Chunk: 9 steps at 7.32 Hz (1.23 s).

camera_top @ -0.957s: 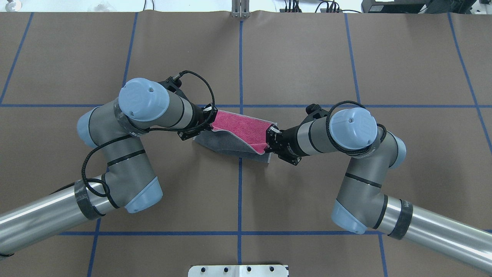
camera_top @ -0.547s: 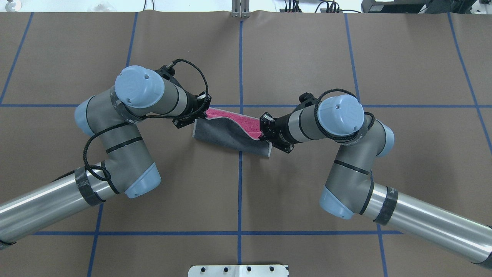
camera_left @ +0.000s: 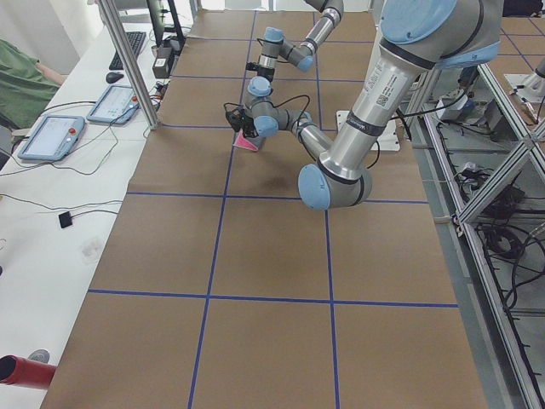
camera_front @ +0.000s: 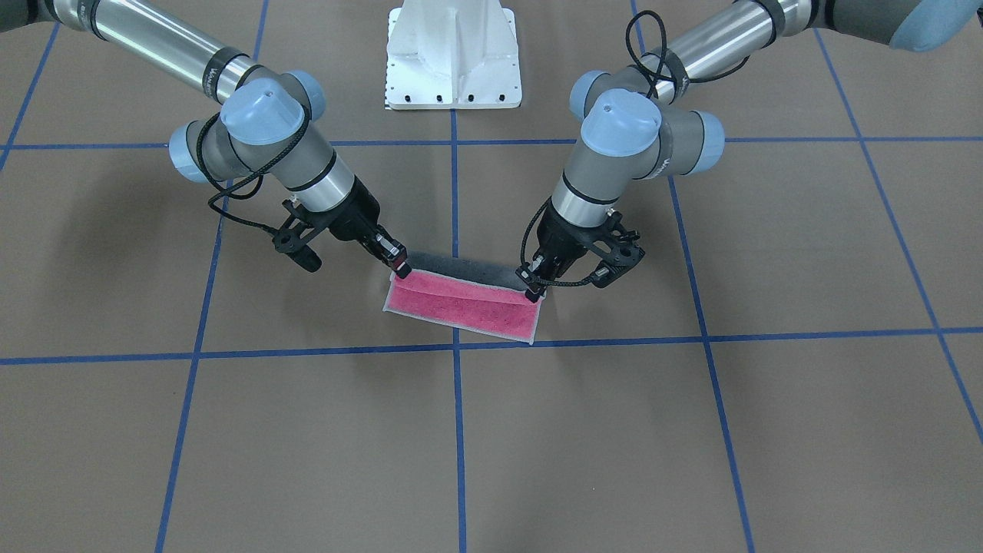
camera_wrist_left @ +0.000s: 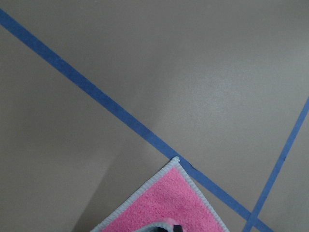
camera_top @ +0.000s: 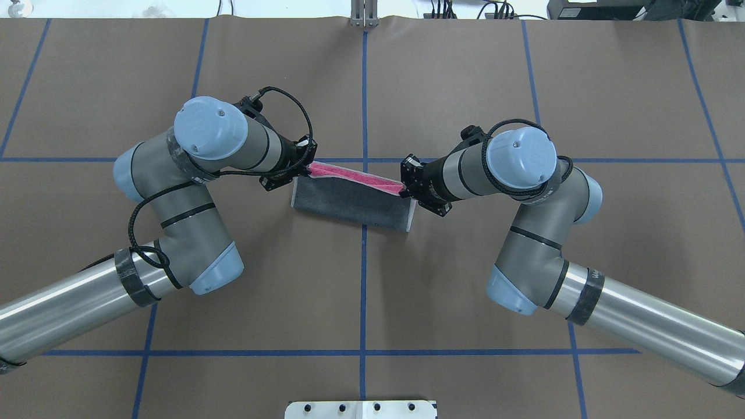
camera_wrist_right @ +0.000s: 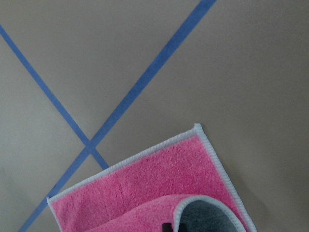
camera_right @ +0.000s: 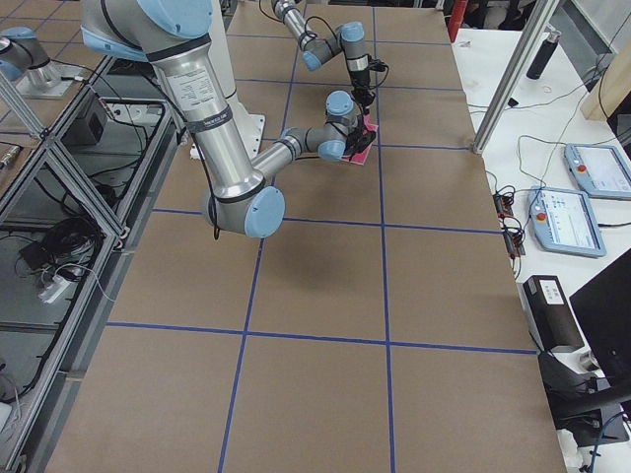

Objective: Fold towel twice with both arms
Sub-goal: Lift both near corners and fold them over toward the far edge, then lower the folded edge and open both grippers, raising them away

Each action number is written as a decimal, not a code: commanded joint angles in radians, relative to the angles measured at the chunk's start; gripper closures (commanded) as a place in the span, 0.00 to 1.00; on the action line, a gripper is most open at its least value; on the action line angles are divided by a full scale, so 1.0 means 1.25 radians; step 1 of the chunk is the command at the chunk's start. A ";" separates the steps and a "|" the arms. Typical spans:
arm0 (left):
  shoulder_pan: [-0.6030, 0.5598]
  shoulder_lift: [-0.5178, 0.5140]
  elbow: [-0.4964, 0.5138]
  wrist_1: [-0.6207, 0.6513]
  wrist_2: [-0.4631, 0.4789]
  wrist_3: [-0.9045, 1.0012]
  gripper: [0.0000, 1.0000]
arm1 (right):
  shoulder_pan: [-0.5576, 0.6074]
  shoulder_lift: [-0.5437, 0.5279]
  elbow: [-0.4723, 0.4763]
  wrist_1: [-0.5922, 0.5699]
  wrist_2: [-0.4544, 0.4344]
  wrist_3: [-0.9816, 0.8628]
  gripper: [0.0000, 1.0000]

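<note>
We see the towel (camera_top: 349,205) near the middle of the brown table (camera_top: 465,75). It lies across 1 blue tape line (camera_top: 364,87), just beside the spot where 2 lines cross. The towel is bent over on itself. From above, the dark grey side is on top, and a thin strip of pink peeks out along the far edge. From the front camera we see the pink side of the bottom layer, with the grey part behind it.

The left claw (camera_top: 304,170) is pinched tight on 1 corner of the top layer. The right claw (camera_top: 408,187) is pinched tight on the other corner of that same edge. Both claws are low, close to the table. The edge they grip is a little above the bottom layer and not yet flat on it.

In the left wrist camera, a pink corner with a pale hem touches a blue line. In the right wrist camera, the pink layer lies flat and the gripped corner curls over it, grey on the inside.

The left arm (camera_top: 192,174) and the right arm (camera_top: 524,192) bend in from each side. A white base plate (camera_front: 453,54) sits between them.
</note>
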 commanded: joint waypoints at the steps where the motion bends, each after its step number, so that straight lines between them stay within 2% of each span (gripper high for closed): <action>1: 0.000 -0.003 0.037 -0.042 0.000 0.000 1.00 | 0.002 0.002 -0.002 0.001 -0.001 0.000 1.00; 2: 0.000 -0.003 0.038 -0.042 0.000 0.000 1.00 | 0.002 0.005 -0.004 0.000 -0.005 0.000 1.00; 4: -0.001 -0.002 0.042 -0.044 0.000 0.000 1.00 | 0.002 0.039 -0.054 0.001 -0.006 -0.001 1.00; 7: -0.001 -0.003 0.042 -0.047 0.000 -0.002 1.00 | 0.006 0.041 -0.055 0.002 -0.006 0.000 1.00; 8: 0.000 -0.004 0.042 -0.049 0.000 -0.006 1.00 | 0.010 0.042 -0.055 0.004 -0.004 0.000 0.94; 9: 0.000 -0.007 0.042 -0.049 0.001 -0.009 0.74 | 0.013 0.042 -0.054 0.004 -0.002 0.000 0.25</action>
